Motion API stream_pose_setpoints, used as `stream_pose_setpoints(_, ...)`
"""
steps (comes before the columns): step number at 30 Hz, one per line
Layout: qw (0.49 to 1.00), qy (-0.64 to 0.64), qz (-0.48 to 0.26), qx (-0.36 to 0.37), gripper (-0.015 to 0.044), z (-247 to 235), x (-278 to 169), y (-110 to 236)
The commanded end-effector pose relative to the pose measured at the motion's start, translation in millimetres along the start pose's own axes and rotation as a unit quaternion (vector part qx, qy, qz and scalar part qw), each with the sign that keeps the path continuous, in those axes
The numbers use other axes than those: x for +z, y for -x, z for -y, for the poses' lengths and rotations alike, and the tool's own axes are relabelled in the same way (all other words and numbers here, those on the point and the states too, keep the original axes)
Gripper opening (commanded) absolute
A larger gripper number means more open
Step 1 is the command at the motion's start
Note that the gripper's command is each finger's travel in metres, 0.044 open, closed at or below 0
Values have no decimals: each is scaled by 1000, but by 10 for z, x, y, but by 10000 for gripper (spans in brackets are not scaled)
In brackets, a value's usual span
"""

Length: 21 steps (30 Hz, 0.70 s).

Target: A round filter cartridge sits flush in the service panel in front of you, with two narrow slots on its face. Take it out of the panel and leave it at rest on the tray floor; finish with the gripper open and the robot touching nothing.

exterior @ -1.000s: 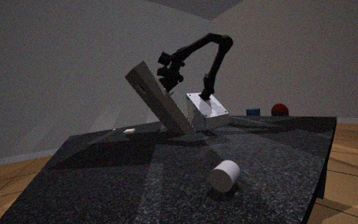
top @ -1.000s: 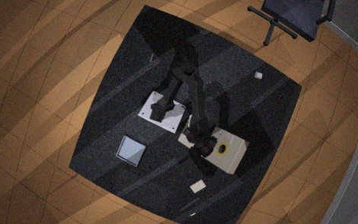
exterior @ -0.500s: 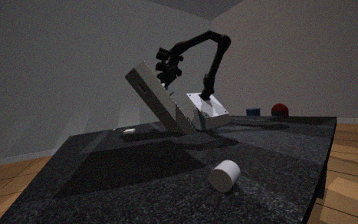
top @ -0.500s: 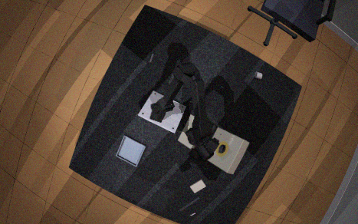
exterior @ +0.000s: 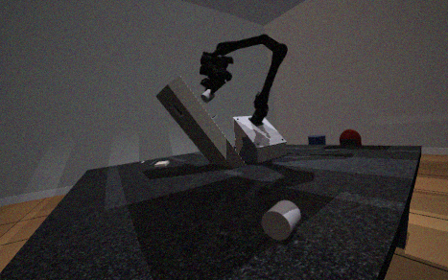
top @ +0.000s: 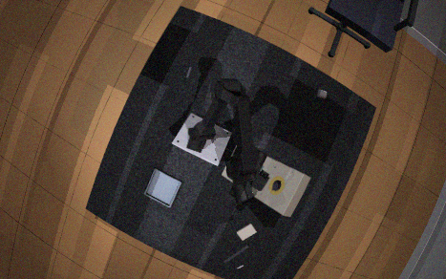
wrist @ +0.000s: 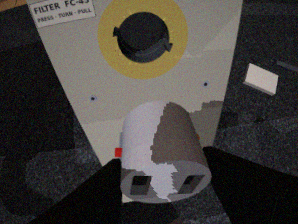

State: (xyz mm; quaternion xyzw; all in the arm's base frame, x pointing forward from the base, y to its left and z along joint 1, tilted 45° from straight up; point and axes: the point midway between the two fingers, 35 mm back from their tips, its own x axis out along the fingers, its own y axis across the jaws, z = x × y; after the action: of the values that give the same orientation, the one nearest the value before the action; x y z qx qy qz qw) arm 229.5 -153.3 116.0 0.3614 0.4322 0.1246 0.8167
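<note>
A white cylinder [exterior: 281,220], red ball [exterior: 350,137] and office chair [top: 364,19].

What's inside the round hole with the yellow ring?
Nothing shows inside the hole in the panel; it is dark, with two small notches on its rim. Its depth is lost in shadow. The filter cartridge is out, clamped in the gripper.
</note>
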Motion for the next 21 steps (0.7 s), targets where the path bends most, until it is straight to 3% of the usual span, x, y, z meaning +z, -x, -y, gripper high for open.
stream_pose_setpoints(1, 1000, 6, 1, -3, 0, 99, 32, 58)
stream_pose_setpoints(17, 1000, 7, 2, -4, 0, 863, -2, -67)
stream_pose_setpoints(21, 1000, -14, -5, -7, 0, 827, -60, -78)
